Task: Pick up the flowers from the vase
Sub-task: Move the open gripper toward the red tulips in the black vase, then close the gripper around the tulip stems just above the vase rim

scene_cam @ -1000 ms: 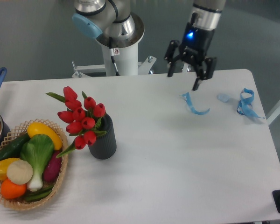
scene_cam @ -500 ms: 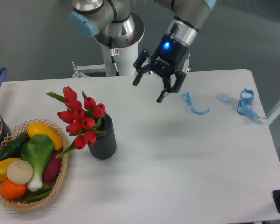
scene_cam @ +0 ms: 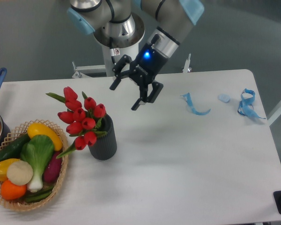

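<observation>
One step is in hand: the approach. The gripper (scene_cam: 125,96) hangs up and right of the flowers (scene_cam: 80,119), jaws apart and empty. The flowers stand in the vase (scene_cam: 104,139) on the bench (scene_cam: 187,159). Next it likely must descend over the stems and close.

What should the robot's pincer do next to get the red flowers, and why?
Probably slide a little further left and down toward the flowers. The pincer is open and empty, in the air up and to the right of the bunch, not touching it. The flowers sit in the vase, so it must get around them before closing.
</observation>
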